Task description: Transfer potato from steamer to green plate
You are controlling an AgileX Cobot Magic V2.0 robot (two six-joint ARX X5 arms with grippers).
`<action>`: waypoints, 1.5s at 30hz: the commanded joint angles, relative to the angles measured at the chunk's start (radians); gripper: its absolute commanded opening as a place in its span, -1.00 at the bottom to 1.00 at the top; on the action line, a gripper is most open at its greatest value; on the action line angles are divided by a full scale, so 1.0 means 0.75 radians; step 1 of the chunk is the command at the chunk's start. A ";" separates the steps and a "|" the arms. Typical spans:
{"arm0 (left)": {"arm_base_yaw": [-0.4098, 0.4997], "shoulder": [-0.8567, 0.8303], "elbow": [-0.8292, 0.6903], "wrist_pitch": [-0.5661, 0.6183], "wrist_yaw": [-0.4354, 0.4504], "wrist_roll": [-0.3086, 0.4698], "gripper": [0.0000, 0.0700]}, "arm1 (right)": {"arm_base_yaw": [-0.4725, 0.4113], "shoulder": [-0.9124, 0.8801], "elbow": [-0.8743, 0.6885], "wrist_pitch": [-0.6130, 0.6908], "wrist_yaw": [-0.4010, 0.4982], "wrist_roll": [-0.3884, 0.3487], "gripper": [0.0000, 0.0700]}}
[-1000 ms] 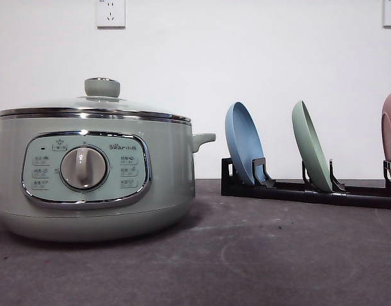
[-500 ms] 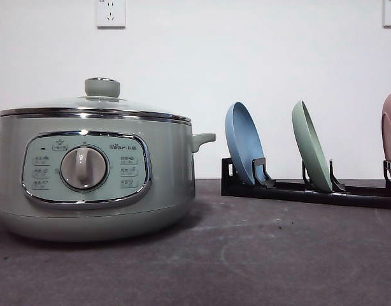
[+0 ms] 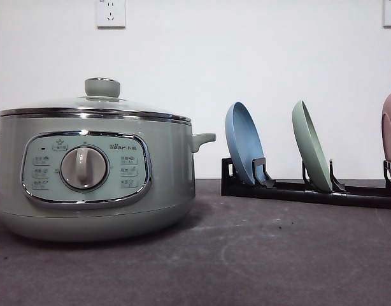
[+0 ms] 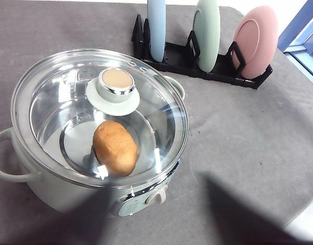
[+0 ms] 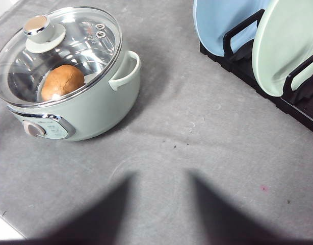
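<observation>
The steamer stands at the left of the grey table, its glass lid shut with the green knob on top. Through the glass I see the orange-brown potato lying on the steamer's metal floor, and it shows again in the right wrist view as the potato inside the steamer. The green plate stands on edge in a black rack at the back right. It is the middle plate of three. The two soft dark shapes in each wrist view are the gripper's own open fingers.
A blue plate stands left of the green one in the rack, and a pink plate to its right. The steamer has side handles. Grey table surface lies between steamer and rack. The table's edge is nearby.
</observation>
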State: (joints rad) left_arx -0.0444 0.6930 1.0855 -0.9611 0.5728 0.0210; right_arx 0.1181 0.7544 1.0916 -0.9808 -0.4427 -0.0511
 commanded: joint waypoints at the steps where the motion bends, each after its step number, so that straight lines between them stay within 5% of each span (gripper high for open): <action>1: -0.003 0.008 0.027 0.014 0.004 0.021 0.84 | 0.007 0.010 0.026 0.009 -0.002 0.015 0.67; 18: -0.003 0.008 0.027 0.015 0.004 0.021 0.83 | 0.007 0.013 0.026 0.012 -0.002 0.065 0.67; 25: -0.003 0.008 0.027 0.015 0.004 0.021 0.83 | 0.007 0.053 0.039 0.088 0.006 0.200 0.67; 45: -0.003 0.008 0.027 0.015 0.004 0.021 0.83 | 0.007 0.815 0.619 0.192 0.010 0.278 0.66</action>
State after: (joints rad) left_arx -0.0444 0.6930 1.0855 -0.9611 0.5728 0.0208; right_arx 0.1181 1.3324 1.5245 -0.8457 -0.4365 0.1471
